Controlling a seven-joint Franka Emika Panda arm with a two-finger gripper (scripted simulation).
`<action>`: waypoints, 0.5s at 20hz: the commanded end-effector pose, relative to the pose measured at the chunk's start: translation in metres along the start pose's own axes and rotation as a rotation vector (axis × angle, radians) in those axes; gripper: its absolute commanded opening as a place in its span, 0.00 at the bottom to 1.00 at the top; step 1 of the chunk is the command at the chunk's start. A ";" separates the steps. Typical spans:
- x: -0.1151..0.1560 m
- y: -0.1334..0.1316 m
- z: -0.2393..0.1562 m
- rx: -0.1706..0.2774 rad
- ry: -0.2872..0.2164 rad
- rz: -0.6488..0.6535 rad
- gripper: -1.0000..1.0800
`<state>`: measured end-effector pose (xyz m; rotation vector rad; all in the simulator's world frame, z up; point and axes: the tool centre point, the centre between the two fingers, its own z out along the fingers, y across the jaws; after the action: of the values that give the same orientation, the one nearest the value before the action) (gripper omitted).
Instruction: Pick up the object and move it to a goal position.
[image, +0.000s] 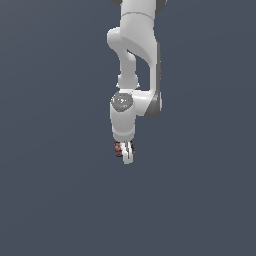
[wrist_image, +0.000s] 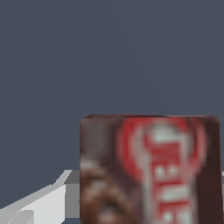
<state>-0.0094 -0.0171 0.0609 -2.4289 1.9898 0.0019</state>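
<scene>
Grey backdrop; box (wrist_image: 148, 170) between fingers (image: 128, 156)

One box (wrist_image: 148, 170), one gripper (image: 125, 152)

flat, even simulator light, no glare.
the arm (image: 134, 55) shades grey on one side; the box (wrist_image: 148, 170) sits low in the wrist view, blurred, lettering smeared.
</scene>
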 end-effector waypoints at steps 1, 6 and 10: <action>0.006 0.006 -0.018 0.001 -0.001 0.001 0.00; 0.022 0.021 -0.065 0.001 -0.002 0.002 0.00; 0.036 0.034 -0.108 0.000 -0.003 0.002 0.00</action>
<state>-0.0314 -0.0532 0.1524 -2.4258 1.9911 0.0044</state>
